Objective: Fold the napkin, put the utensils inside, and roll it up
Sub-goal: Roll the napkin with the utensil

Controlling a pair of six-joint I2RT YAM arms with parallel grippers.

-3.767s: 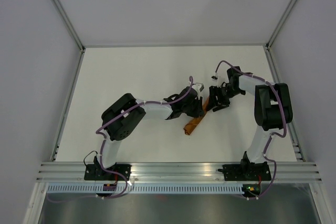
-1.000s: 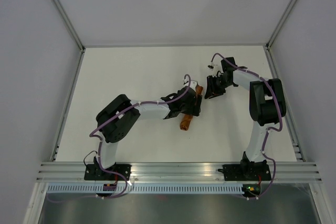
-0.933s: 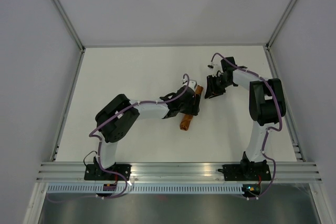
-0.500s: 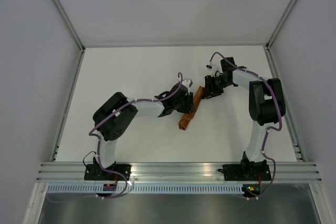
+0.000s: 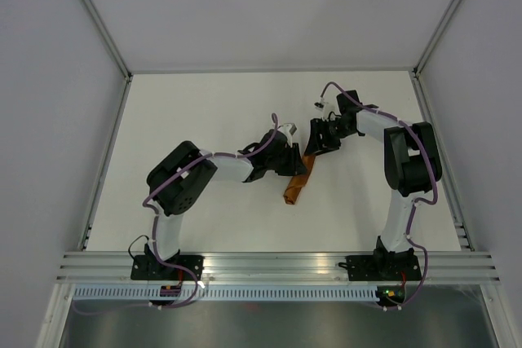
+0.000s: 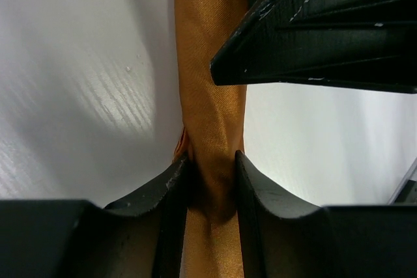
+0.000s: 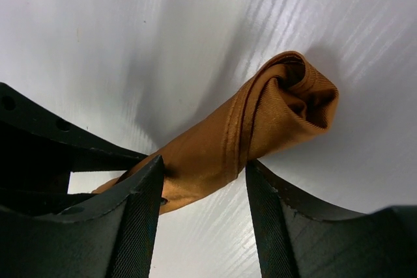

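Left gripper [image 6: 212,159] is clamped on the napkin [image 5: 293,190] at mid-length. The napkin lies rolled on the table [image 5: 204,112], its long axis running near-left to far-right between the arms. Right gripper [image 7: 203,168] straddles the far end; pinching or free cannot be determined. Utensils not visible

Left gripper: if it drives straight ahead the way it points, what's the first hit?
The napkin is pinched in the left gripper jaws. Straight beyond, the right gripper sits close ahead, so probably that next. Depth is unclear from the wrist view.
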